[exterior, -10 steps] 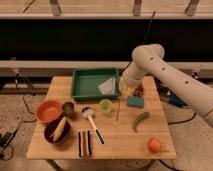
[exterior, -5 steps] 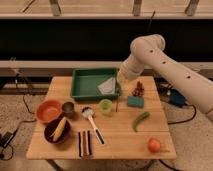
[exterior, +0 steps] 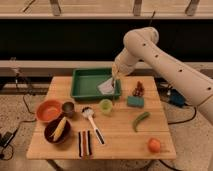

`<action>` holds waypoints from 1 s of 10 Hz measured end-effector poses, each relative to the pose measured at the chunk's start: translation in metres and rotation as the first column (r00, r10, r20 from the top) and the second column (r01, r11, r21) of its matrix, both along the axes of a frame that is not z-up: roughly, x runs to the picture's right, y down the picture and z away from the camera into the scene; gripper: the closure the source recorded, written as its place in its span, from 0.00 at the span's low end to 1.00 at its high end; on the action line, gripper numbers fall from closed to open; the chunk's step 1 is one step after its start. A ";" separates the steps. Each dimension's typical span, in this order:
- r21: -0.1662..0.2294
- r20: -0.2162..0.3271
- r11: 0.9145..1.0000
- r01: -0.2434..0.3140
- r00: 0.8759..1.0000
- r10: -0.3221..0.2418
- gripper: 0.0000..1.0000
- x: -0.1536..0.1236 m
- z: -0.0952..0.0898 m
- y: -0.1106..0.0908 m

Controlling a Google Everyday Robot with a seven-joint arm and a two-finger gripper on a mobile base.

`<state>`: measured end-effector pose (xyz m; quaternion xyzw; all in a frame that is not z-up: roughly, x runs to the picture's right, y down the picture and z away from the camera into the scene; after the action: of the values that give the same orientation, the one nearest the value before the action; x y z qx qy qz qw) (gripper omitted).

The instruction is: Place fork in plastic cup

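gripper (exterior: pixel 115 75): over the right side of the green tray (exterior: pixel 82 86), above the wooden table (exterior: pixel 120 135)
grip: holding the fork (exterior: pixel 114 90), which hangs roughly vertical below the fingers
fork tip: just above and right of the plastic cup (exterior: pixel 105 106) (not inside it)
plastic cup: upright, just in front of the tray, left of the teal sponge (exterior: pixel 135 101)
nearby: green pepper (exterior: pixel 141 120), white-handled spoon (exterior: pixel 93 125)

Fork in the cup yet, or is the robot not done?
Not done yet. The fork is off the table, hanging from the gripper above the right end of the green tray, so picking it up looks finished. The plastic cup sits below, nearer the front. What's left: bringing the fork down into it and letting go.
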<state>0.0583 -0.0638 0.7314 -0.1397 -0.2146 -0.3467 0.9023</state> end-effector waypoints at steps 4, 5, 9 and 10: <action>0.014 0.031 0.999 0.032 0.999 -0.033 1.00 -0.027 0.003 -0.010; 0.014 0.038 0.999 0.042 0.998 -0.043 1.00 -0.033 0.004 -0.010; -0.013 0.058 0.998 0.069 0.996 -0.068 0.88 -0.047 0.017 0.003; -0.022 0.061 0.997 0.070 0.996 -0.068 0.79 -0.046 0.022 0.008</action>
<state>0.0118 -0.0561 0.7529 -0.1477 -0.2408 -0.3790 0.8812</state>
